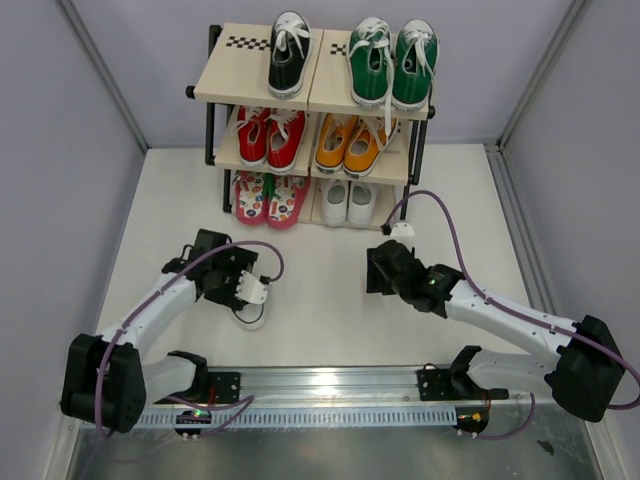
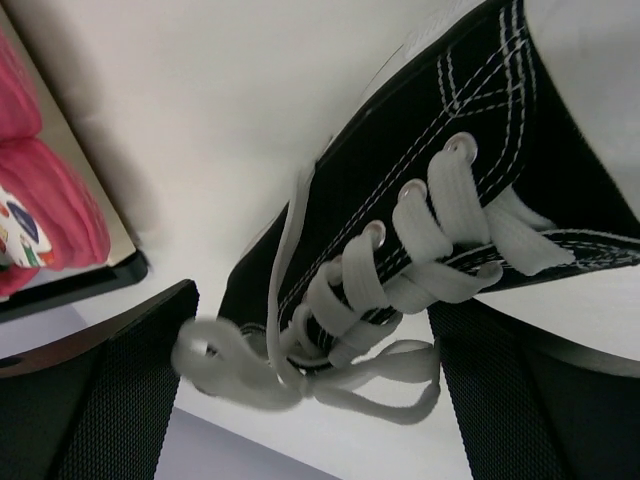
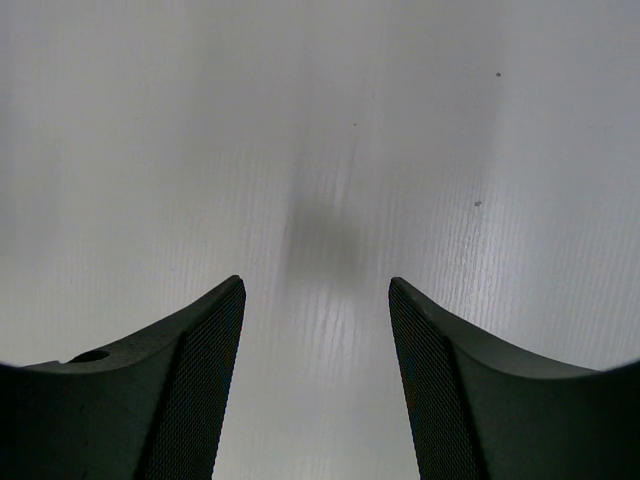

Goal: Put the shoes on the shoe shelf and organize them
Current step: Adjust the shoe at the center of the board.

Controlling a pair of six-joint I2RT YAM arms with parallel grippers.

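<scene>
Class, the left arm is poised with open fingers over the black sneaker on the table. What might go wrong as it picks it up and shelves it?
1. Loose laces trail between the fingers of the open left gripper; closing there might pinch lace rather than the black sneaker, letting it dangle or slip.
2. Its mate stands on the shoe shelf top board; setting this one beside it could knock that shoe off.

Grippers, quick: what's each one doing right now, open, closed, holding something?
Left gripper: open, fingers either side of the black sneaker on the table.
Right gripper: open, empty, above bare table.
</scene>
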